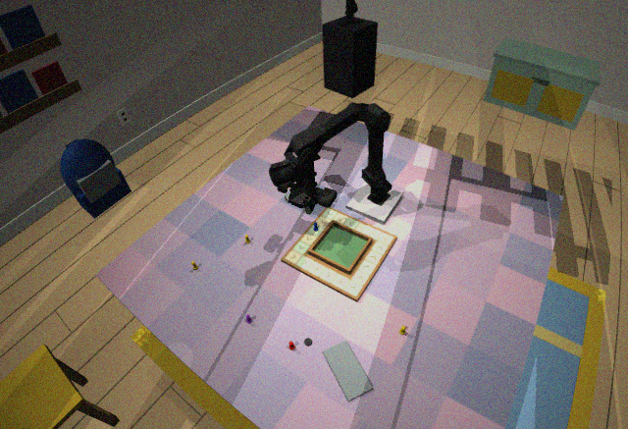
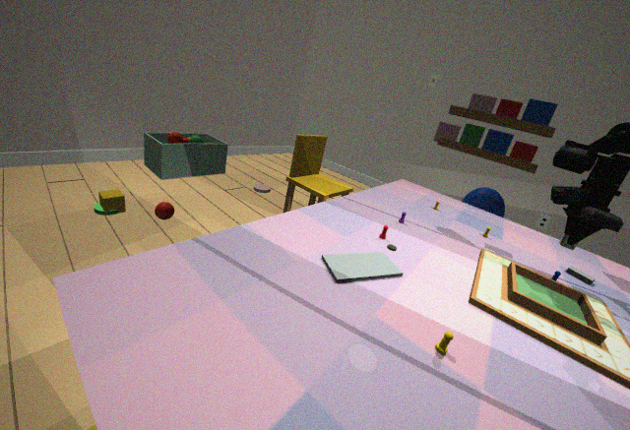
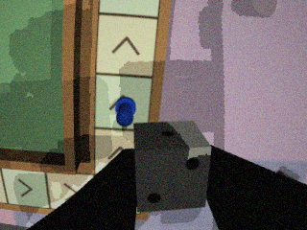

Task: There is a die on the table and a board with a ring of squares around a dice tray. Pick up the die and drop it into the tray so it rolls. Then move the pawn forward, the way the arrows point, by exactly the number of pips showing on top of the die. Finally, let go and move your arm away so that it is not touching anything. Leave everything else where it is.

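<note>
Now the black fingers are clamped on the pale cube die with dark pips, held clear of the pink and lilac patchwork counter. In the wrist view the small blue pawn stands at about 11 o'clock from the die, on an arrow square of the wood-framed square board. The green-floored dice tray lies at 10 o'clock.

End effector fingertips on either side of die.
</note>
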Robot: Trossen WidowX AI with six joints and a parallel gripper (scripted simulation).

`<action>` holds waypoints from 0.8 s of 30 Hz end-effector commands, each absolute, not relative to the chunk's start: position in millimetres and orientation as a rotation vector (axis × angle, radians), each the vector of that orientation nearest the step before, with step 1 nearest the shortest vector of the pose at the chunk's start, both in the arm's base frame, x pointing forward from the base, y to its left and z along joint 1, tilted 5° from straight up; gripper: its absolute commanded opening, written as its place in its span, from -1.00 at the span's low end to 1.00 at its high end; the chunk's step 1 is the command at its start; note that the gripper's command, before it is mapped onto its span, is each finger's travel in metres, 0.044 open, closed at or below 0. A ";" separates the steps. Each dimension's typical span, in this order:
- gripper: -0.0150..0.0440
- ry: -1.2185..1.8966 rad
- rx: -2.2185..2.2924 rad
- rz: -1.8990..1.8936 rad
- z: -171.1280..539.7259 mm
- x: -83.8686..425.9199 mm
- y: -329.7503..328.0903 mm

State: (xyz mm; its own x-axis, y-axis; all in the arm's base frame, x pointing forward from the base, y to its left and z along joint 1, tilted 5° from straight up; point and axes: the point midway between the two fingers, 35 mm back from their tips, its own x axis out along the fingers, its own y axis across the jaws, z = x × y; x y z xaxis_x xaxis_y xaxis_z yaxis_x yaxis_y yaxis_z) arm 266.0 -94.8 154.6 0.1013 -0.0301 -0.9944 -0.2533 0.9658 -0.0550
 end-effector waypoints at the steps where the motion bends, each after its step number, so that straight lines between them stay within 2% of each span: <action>1: -0.49 1.471 -0.220 0.151 148.7 268.0 -73.8; 24: -0.49 1.470 -0.135 0.083 125.6 263.6 28.4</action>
